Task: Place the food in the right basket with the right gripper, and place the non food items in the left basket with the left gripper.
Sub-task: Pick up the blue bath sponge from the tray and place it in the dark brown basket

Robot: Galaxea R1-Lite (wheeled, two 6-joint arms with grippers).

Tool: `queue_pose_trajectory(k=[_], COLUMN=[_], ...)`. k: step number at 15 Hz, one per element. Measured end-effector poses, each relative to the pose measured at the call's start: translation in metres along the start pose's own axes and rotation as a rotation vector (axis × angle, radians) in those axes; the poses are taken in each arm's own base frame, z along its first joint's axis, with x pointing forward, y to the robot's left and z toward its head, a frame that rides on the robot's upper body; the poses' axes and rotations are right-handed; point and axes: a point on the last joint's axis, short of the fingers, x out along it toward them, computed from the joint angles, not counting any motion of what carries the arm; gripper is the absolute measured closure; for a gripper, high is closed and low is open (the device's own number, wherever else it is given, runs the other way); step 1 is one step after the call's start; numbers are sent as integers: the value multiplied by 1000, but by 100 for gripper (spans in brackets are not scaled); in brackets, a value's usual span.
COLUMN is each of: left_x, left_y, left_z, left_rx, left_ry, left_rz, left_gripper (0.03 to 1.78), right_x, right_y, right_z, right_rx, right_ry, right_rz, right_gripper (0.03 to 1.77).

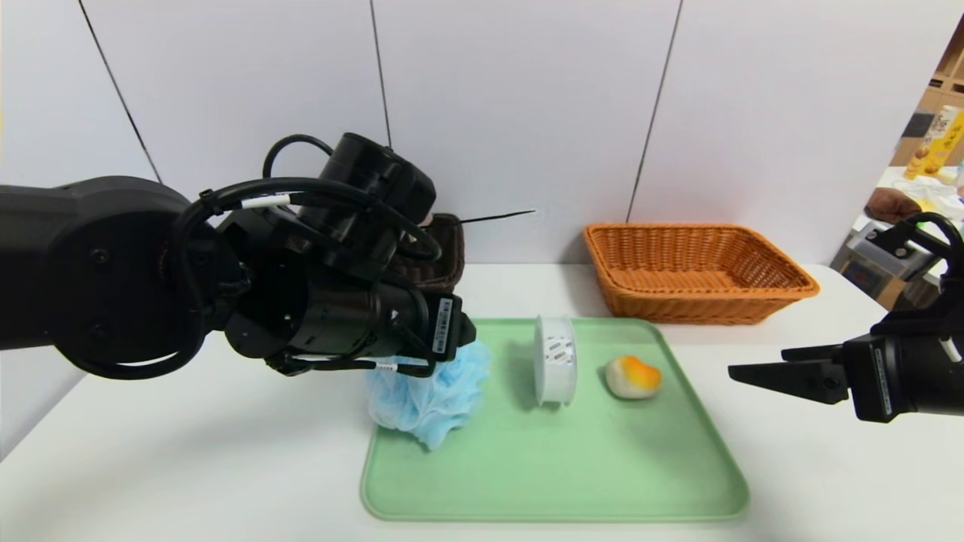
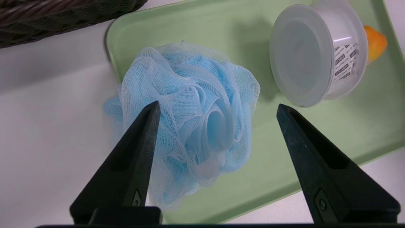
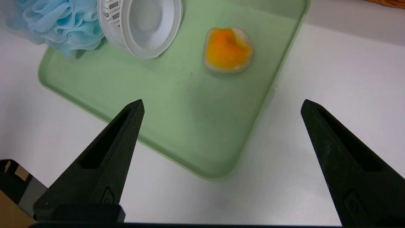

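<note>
The left tool hangs over the far-left corner of the green tray, its two black fingers spread wide and gripping nothing. The blue mesh bath pouf lies right under it and between the fingers in the left wrist view, spilling over the tray's left edge onto the white counter. Just beside the pouf, toward the tray's middle, a clear plastic tub stands on its side. Beyond that lies an orange-and-cream bun-like food piece.

The right tool waits off the tray's right edge, wide open and empty; the food piece is well apart from it.

All three items sit on the tray, so sorting looks unstarted. The orange wicker basket on the right appears empty; the dark wicker basket on the left is mostly hidden behind the left arm.
</note>
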Motion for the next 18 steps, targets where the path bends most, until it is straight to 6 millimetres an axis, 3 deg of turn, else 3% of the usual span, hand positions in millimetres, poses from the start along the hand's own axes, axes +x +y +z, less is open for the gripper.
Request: queue_pose_trajectory(k=[9, 18], left_x=[3, 44], left_y=[3, 4], left_z=[-4, -29], left_rx=[13, 38], left_ry=[-5, 81], left_rz=[77, 177], left_gripper=[23, 14], right_x=[-1, -4], right_y=[-1, -4], right_z=[-1, -2], right_rx=[5, 14], right_ry=[-3, -8], right_rz=[-8, -20], right_gripper=[9, 9])
